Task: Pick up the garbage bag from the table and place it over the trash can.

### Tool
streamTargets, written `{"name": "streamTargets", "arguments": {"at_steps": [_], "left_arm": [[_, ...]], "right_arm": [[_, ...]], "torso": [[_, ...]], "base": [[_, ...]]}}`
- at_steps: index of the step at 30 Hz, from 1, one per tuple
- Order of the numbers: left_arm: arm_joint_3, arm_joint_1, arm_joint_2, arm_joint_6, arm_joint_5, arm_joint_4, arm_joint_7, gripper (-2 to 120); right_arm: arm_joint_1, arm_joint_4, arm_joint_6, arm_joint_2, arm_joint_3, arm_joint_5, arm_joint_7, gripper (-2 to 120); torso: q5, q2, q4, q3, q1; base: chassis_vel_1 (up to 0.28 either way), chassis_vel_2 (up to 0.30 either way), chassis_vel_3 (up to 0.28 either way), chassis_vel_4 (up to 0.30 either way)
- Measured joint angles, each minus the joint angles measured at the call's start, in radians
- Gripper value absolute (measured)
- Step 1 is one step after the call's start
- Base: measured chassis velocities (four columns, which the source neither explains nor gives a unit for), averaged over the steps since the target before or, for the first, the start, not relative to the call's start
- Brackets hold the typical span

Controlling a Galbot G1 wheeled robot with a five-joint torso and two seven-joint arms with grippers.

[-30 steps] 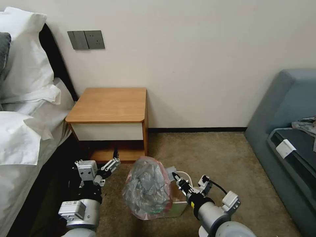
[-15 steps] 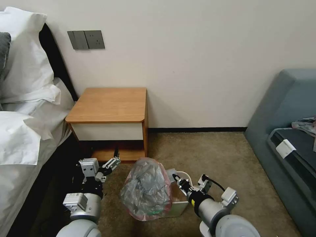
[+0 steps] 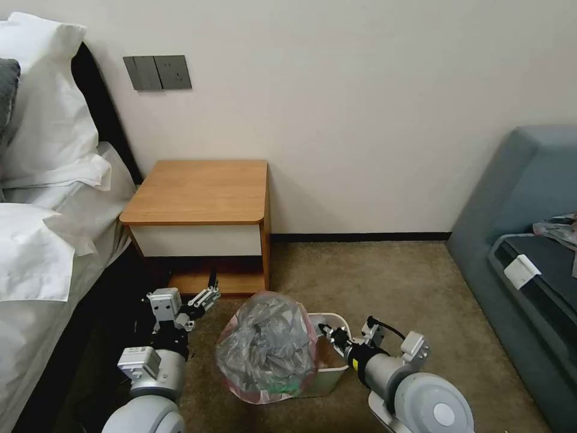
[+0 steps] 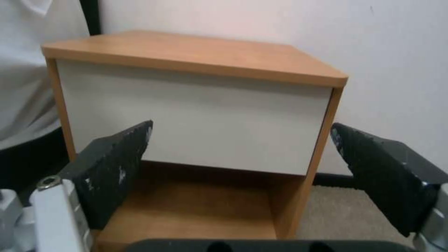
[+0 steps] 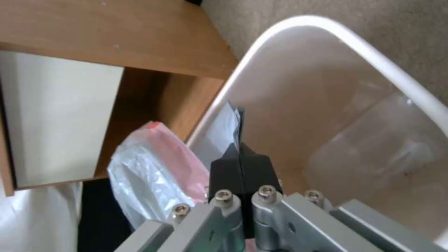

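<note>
Carpeted floor by the table (image 3: 201,192): right gripper (image 3: 329,332), pinched shut on garbage bag (image 3: 267,349) film, should stretch it across the trash can (image 3: 336,368) rim's uncovered right edge; left gripper (image 3: 201,299) idle, wide open.

the garbage bag (image 3: 267,349) is thin crinkly plastic film, see-through grey with a pinkish edge and a bit of shine. The trash can (image 5: 327,70) is smooth, glossy cream plastic. The worktop (image 3: 201,189) is matt orange-brown wood with a flat white drawer front. Carpet (image 3: 384,282) looks rough. The left tool (image 4: 240,168) has textured black pads on bare metal links.
</note>
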Motion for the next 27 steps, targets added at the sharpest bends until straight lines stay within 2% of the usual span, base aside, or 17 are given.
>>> {"name": "streamTargets", "arguments": {"at_steps": [1, 4, 5, 7, 9, 12, 13, 15, 16, 18, 19, 22, 23, 25, 27], "left_arm": [[0.0, 0.0, 0.0, 0.0, 0.0, 0.0, 0.0, 100], [0.004, -0.002, -0.003, 0.0, 0.004, 0.012, 0.001, 100], [0.004, -0.002, -0.003, 0.0, 0.004, 0.012, 0.001, 100], [0.007, -0.001, -0.006, 0.001, 0.007, 0.019, 0.002, 100], [0.008, 0.001, -0.008, 0.002, 0.009, 0.021, 0.002, 100], [0.009, 0.006, -0.015, 0.012, 0.014, 0.026, 0.002, 100], [0.009, 0.006, -0.015, 0.012, 0.014, 0.026, 0.002, 100], [0.009, 0.011, -0.021, 0.022, 0.014, 0.026, 0.0, 100], [0.009, 0.011, -0.021, 0.022, 0.014, 0.026, 0.0, 100], [0.011, 0.015, -0.022, 0.027, 0.014, 0.025, -0.001, 100], [0.011, 0.015, -0.022, 0.027, 0.014, 0.025, -0.001, 100], [0.018, 0.03, -0.023, 0.041, 0.014, 0.022, 0.0, 100], [0.018, 0.03, -0.023, 0.041, 0.014, 0.022, 0.0, 100], [0.023, 0.043, -0.023, 0.043, 0.021, 0.019, 0.0, 100], [0.024, 0.049, -0.023, 0.043, 0.024, 0.016, 0.0, 100]], "right_arm": [[0.0, 0.0, 0.0, 0.0, 0.0, 0.0, 0.0, 2], [-0.004, 0.013, -0.004, -0.005, 0.008, 0.003, 0.018, 16], [-0.004, 0.013, -0.004, -0.005, 0.008, 0.003, 0.018, 16], [-0.012, 0.036, -0.004, -0.011, 0.017, 0.004, 0.043, 28], [-0.015, 0.046, -0.004, -0.013, 0.021, 0.004, 0.053, 31], [-0.025, 0.072, -0.003, -0.025, 0.028, 0.003, 0.074, 46], [-0.025, 0.072, -0.003, -0.025, 0.028, 0.003, 0.074, 46], [-0.025, 0.09, -0.002, -0.035, 0.031, -0.005, 0.085, 56], [-0.025, 0.09, -0.002, -0.035, 0.031, -0.005, 0.085, 56], [-0.024, 0.111, -0.001, -0.041, 0.037, -0.017, 0.09, 66], [-0.024, 0.111, -0.001, -0.041, 0.037, -0.017, 0.09, 66], [-0.027, 0.143, -0.002, -0.048, 0.049, -0.062, 0.083, 81], [-0.027, 0.143, -0.002, -0.048, 0.049, -0.062, 0.083, 81], [-0.03, 0.157, -0.005, -0.05, 0.057, -0.126, 0.058, 92], [-0.032, 0.16, -0.006, -0.052, 0.062, -0.163, 0.037, 96]], "torso": [[0.0, 0.0, 0.0, 0.0, 0.0], [0.0, 0.0, 0.0, 0.0, 0.0], [0.0, 0.0, 0.0, 0.0, 0.0], [0.0, 0.0, 0.0, 0.0, 0.0], [0.0, 0.0, 0.0, 0.0, 0.0], [-0.0001, 0.0, -0.0001, 0.0, 0.0], [-0.0001, 0.0, -0.0001, 0.0, 0.0], [0.0, 0.0, 0.0, 0.0, 0.0], [0.0, 0.0, 0.0, 0.0, 0.0], [0.0, 0.0, 0.0, 0.0, 0.0], [0.0, 0.0, 0.0, 0.0, 0.0], [-0.0001, 0.0, 0.0, 0.0, 0.0], [-0.0001, 0.0, 0.0, 0.0, 0.0], [-0.0001, 0.0, 0.0, 0.0, 0.0], [-0.0001, 0.0, 0.0, 0.0, 0.0]], "base": [[0.0, 0.0, 0.0, 0.0], [0.0, 0.0, 0.0, 0.0], [0.0, 0.0, 0.0, 0.0], [0.0, 0.0, 0.0, 0.0], [0.0, 0.0, 0.0, 0.0], [0.0, 0.0, 0.0, 0.0], [0.0, 0.0, 0.0, 0.0], [0.0, 0.0, 0.0, 0.0], [0.0, 0.0, 0.0, 0.0], [0.0, 0.0, 0.0, 0.0], [0.0, 0.0, 0.0, 0.0], [0.0, 0.0, 0.0, 0.0], [0.0, 0.0, 0.0, 0.0], [0.0, 0.0, 0.0, 0.0], [0.0, 0.0, 0.0, 0.0]]}}
